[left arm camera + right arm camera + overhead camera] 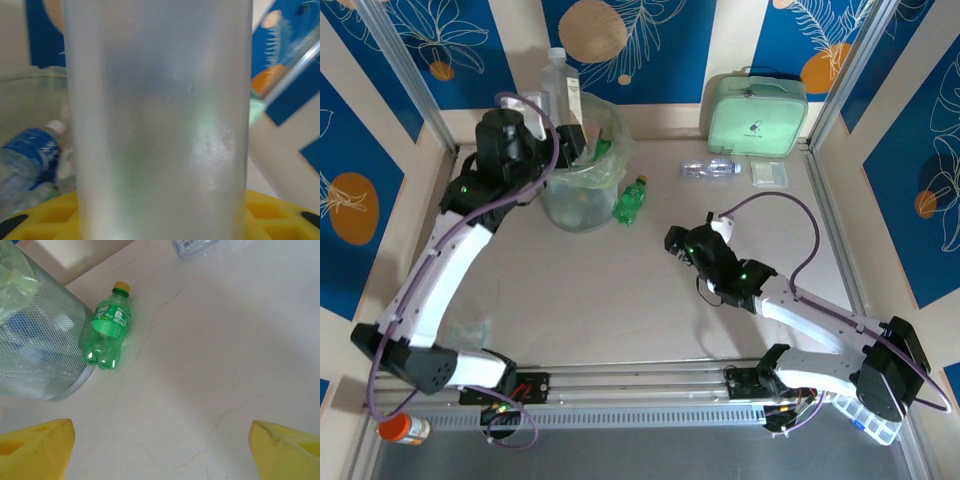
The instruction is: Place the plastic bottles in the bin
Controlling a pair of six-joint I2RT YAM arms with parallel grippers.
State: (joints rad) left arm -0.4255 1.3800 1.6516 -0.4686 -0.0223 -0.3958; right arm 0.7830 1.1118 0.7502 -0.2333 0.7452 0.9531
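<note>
The left gripper [160, 226] is clamped on a tall clear bottle [160, 115], its yellow fingers [280, 215] pressed to either side of the frosted wall. The overhead camera shows that bottle upright at the far-left rim of the bin [582, 195], white cap uppermost. Through the left wrist camera, a blue-labelled bottle [31, 150] lies inside the bin, behind and to the left of the held one.

To the right of the bin and nearer the arm bases, the right gripper [160, 450] hangs over bare table [620, 300] with its jaws spread wide, holding and touching nothing.

A green bottle [109, 332] with a yellow cap lies on its side on the table, its base against the foot of the bin's mesh-patterned wall on the right side. Further right of the bin, well apart from it, a crumpled clear bottle [710, 168] with a blue label lies flat, just in front of a mint-green case [757, 110].
</note>
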